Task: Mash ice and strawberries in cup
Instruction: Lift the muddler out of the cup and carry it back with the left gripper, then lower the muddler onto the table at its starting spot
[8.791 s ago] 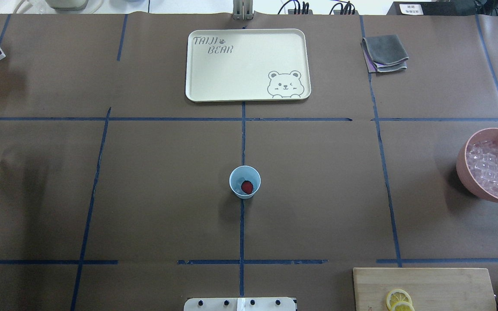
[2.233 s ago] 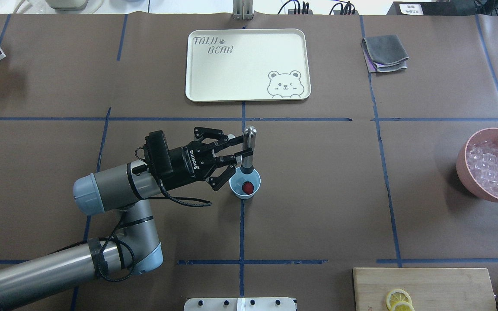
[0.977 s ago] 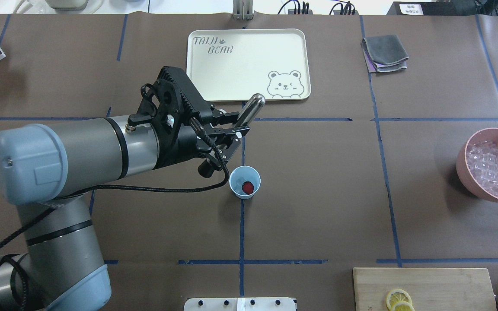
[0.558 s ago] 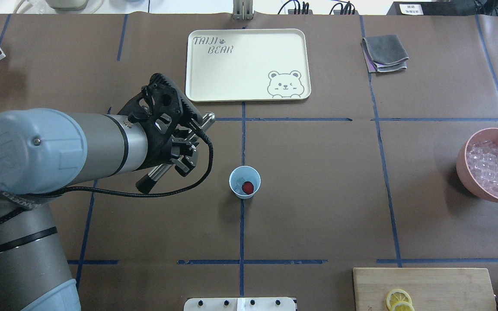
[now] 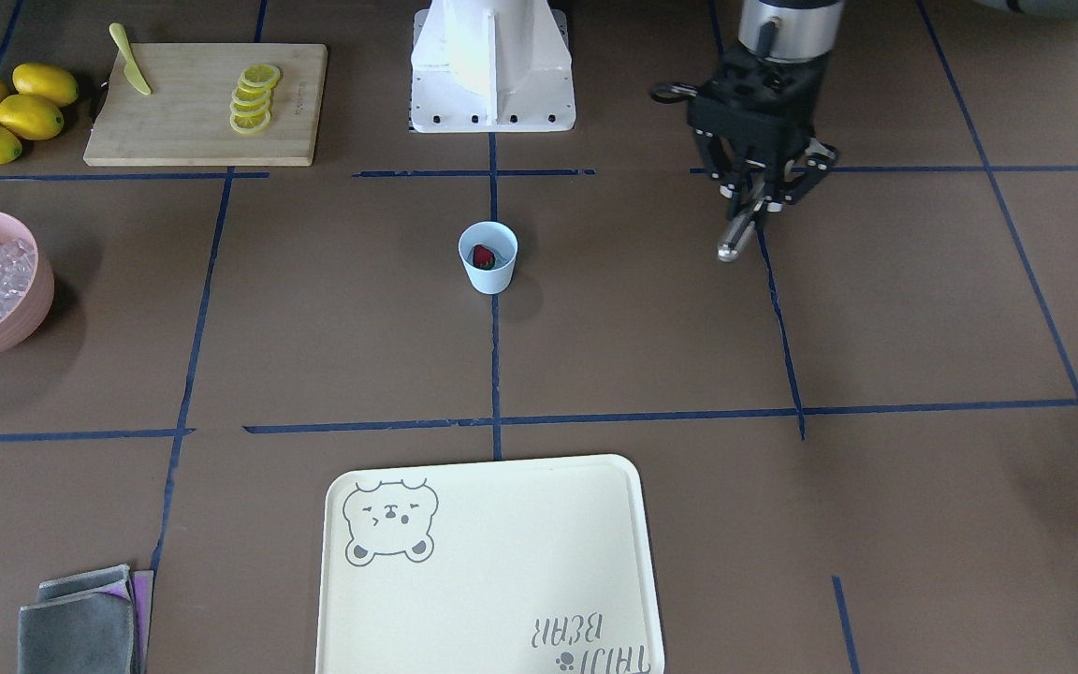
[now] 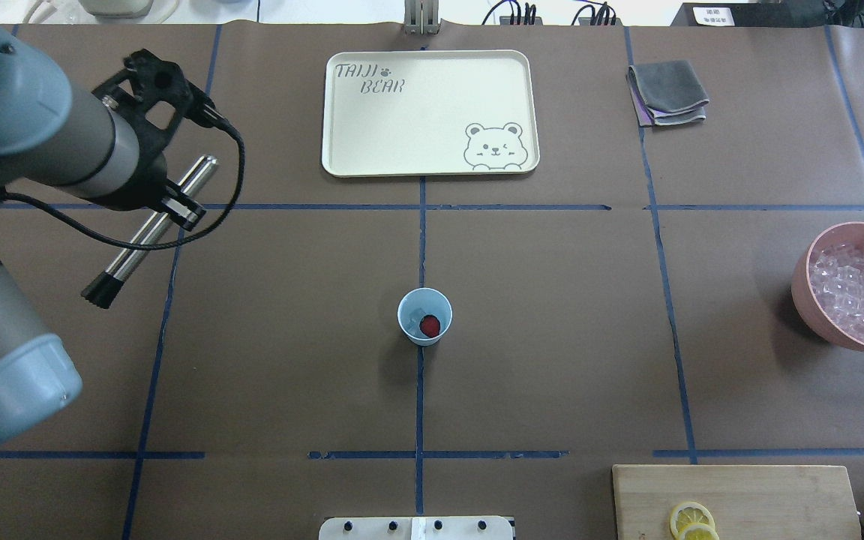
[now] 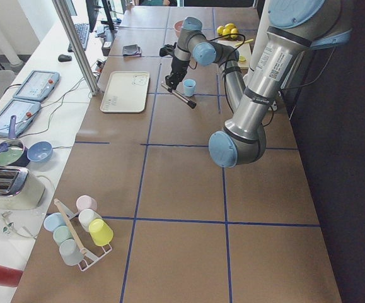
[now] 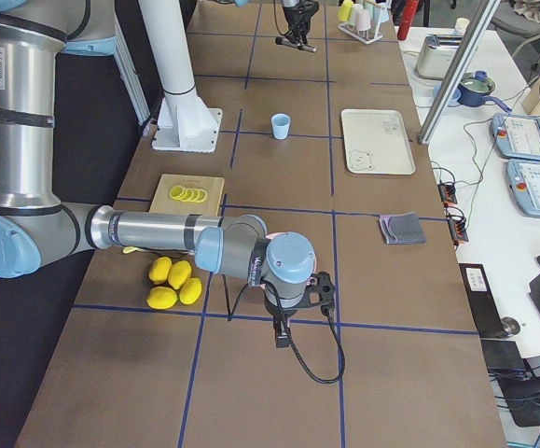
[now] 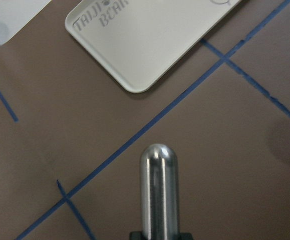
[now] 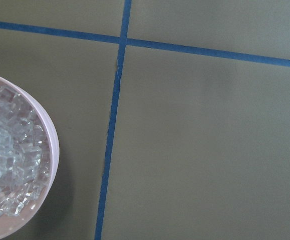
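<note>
One strawberry (image 6: 429,325) and some ice (image 6: 416,312) are sitting in the likely light, tippy cup (image 6: 424,336) mid-table. Your left gripper (image 6: 181,208), at its ten o'clock, is pinching the slick muddler (image 6: 132,251) nearer its rounded end; right gripper (image 8: 282,338): cannot tell.

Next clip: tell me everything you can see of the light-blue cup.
The cup is a small, pale blue tumbler, plain, tapered and without a handle, plastic by its look. It stands upright and open on the brown table cover, right on a blue tape line near the middle. Inside lie a dark red strawberry piece and what looks like clear ice. Nothing else touches it.
</note>
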### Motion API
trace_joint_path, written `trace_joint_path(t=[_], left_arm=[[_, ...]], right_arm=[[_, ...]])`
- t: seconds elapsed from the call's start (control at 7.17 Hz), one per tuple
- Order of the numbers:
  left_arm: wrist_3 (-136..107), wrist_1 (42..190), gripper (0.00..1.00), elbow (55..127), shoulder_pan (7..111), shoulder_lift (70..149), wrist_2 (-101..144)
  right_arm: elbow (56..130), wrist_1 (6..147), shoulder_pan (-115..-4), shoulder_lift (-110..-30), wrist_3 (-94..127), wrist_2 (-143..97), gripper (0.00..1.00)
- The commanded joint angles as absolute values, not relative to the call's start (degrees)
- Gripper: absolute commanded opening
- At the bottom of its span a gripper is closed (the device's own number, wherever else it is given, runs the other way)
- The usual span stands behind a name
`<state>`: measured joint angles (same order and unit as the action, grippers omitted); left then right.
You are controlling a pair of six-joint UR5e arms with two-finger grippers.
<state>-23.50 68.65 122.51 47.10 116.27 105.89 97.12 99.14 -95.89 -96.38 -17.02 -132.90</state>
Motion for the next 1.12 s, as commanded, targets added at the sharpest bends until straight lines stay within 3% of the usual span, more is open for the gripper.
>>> trace_joint_path(t=[0.0,0.14,0.42,0.98], left_arm=[[-22.94,68.11,0.08,112.56,60.93,113.13,117.55],[-22.85,68.81,0.08,107.98,65.0,110.68,122.12],[-23.29,85.23,0.08,101.81,66.97,100.87,123.13],[-23.73,109.11,0.08,88.19,67.41,91.42,126.39]], right_arm=[[97.12,99.14,-95.89,-96.33,-16.88,-132.89,1.0],[97.12,99.14,-95.89,-96.33,-16.88,-132.89,1.0],[97.12,99.14,-95.89,-96.33,-16.79,-132.89,1.0],[97.56,99.14,-95.89,-96.42,-16.79,-132.89,1.0]])
